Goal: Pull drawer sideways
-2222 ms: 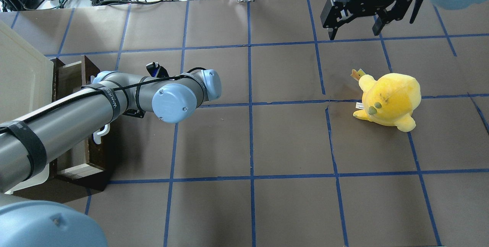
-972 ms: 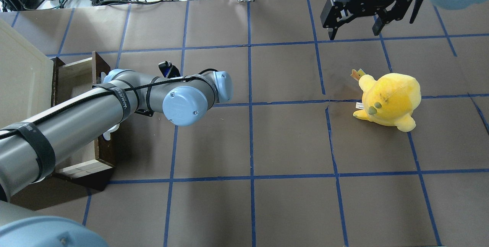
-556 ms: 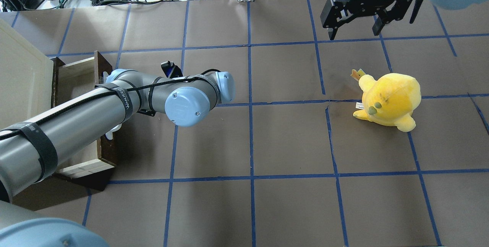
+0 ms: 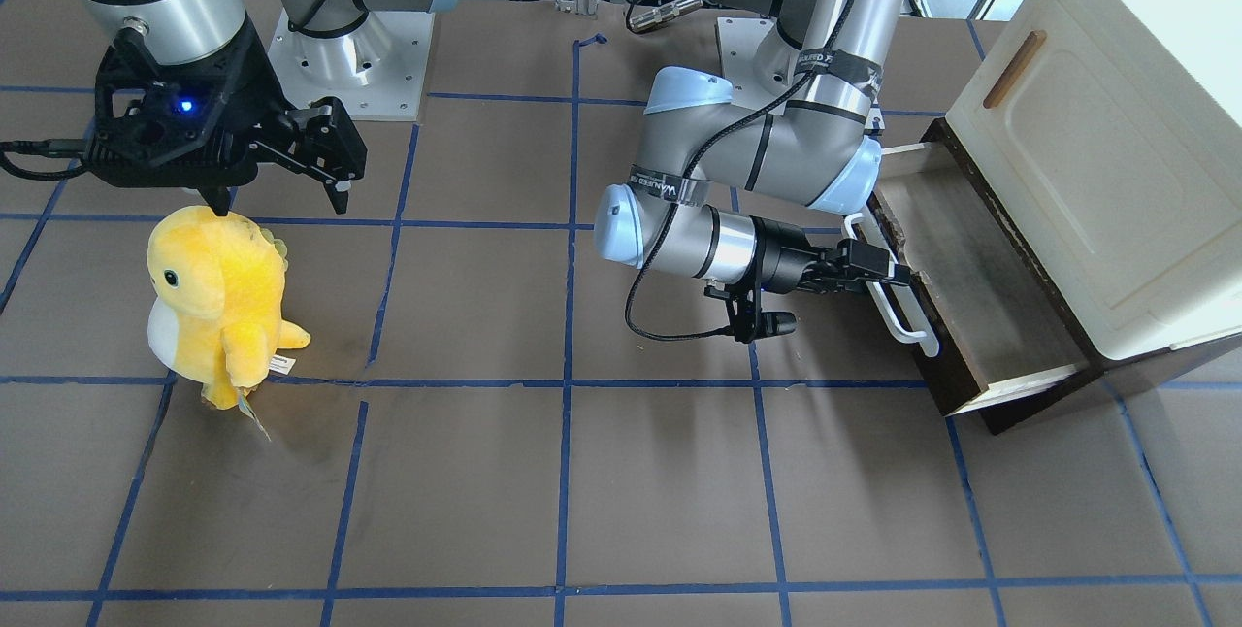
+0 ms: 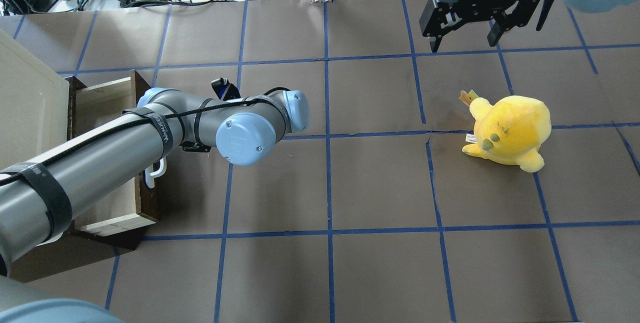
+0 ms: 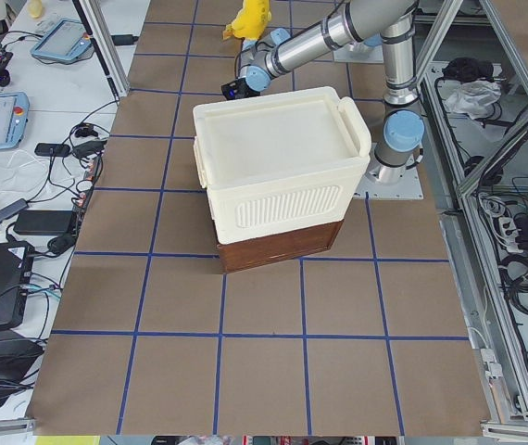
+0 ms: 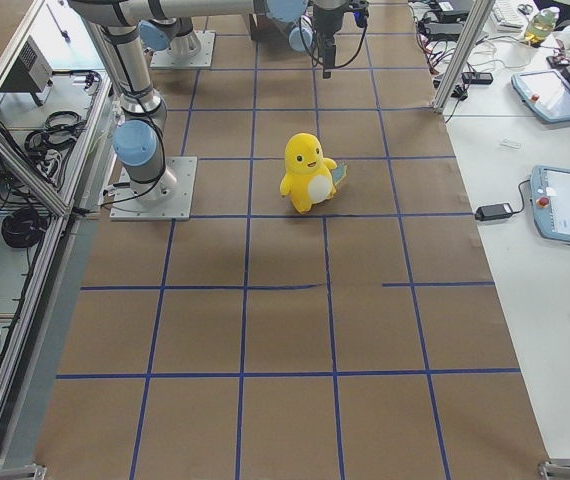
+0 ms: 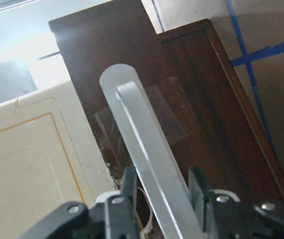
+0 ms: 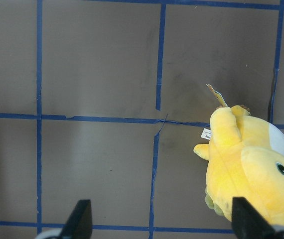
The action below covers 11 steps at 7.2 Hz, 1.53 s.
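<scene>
The drawer stands pulled out from under the cream cabinet, with its dark brown front and grey-brown floor showing. My left gripper is opening around the long white bar handle. In the left wrist view, the fingers sit loosely either side of the handle against the dark front. In the overhead view the left arm hides most of the drawer; only the handle's end shows. My right gripper hangs open and empty at the far right, above the table.
A yellow plush toy stands on the brown mat below the right gripper; it also shows in the front view and the right wrist view. The cabinet sits on a dark wooden base. Cables and boxes line the far edge.
The drawer has slid further out of the cabinet, rightward in the overhead view, with my left gripper now letting go of its handle. The right arm and the plush toy have not moved.
</scene>
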Available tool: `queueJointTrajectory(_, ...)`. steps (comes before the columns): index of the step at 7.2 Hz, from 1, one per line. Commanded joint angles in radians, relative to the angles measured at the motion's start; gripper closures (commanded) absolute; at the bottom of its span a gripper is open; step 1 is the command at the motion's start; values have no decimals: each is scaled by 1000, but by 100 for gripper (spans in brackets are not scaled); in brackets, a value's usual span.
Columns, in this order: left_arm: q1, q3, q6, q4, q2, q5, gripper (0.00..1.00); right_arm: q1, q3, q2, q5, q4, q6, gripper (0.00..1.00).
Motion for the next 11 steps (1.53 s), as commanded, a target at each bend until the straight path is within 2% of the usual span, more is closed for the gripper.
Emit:
queueJointTrajectory(1,-26,98,114,1,58,-190,0,0,0,0,0,0,0,0)
queueJointTrajectory(3,-34,187,257,3,142,-348,0,0,0,0,0,0,0,0)
queueJointTrajectory(6,29,282,299,-10,312,-785,0,0,0,0,0,0,0,0)
queueJointTrajectory(8,140,285,304,-11,394,-1034,0,0,0,0,0,0,0,0)
queueJointTrajectory(10,225,278,403,-17,428,-1152,0,0,0,0,0,0,0,0)
queueJointTrajectory(11,257,287,435,-17,432,-1182,0,0,0,0,0,0,0,0)
